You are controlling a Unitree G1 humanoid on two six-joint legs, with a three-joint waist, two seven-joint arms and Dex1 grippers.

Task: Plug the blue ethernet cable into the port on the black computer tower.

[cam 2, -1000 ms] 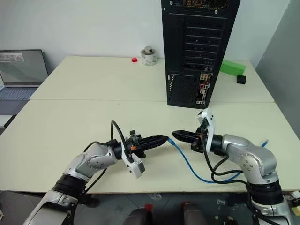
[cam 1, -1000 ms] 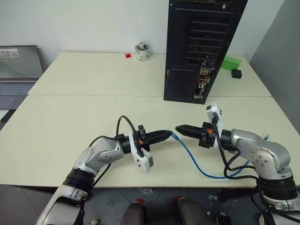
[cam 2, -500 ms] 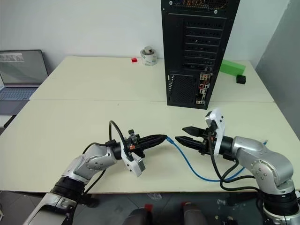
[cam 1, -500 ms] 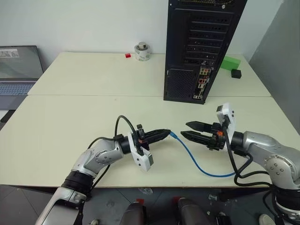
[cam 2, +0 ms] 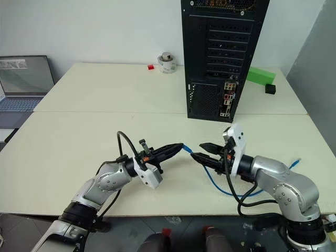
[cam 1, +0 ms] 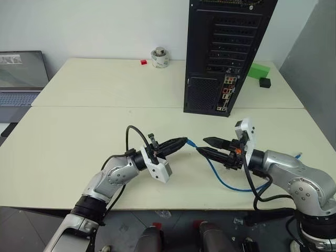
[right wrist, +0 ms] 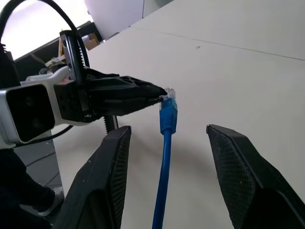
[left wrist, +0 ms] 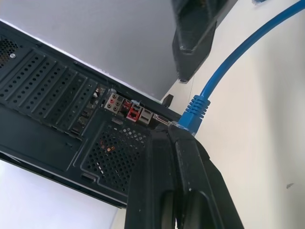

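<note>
In the lower middle of the head views, the left gripper (cam 1: 182, 142) pinches the clear plug of the blue ethernet cable (cam 1: 220, 176); the right gripper (cam 1: 206, 145) stands released around the cord. The left wrist view reveals the port (left wrist: 134, 111) on the black computer tower (cam 1: 223, 52), which stands on the counter (cam 1: 94, 105) at upper centre.

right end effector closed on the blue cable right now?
No. In the right wrist view the right end effector stands open, the blue ethernet cable running untouched between its fingers.

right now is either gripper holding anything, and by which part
The left gripper is shut on the blue ethernet cable, pinching its clear plug end. The right gripper is open, holding nothing.
</note>
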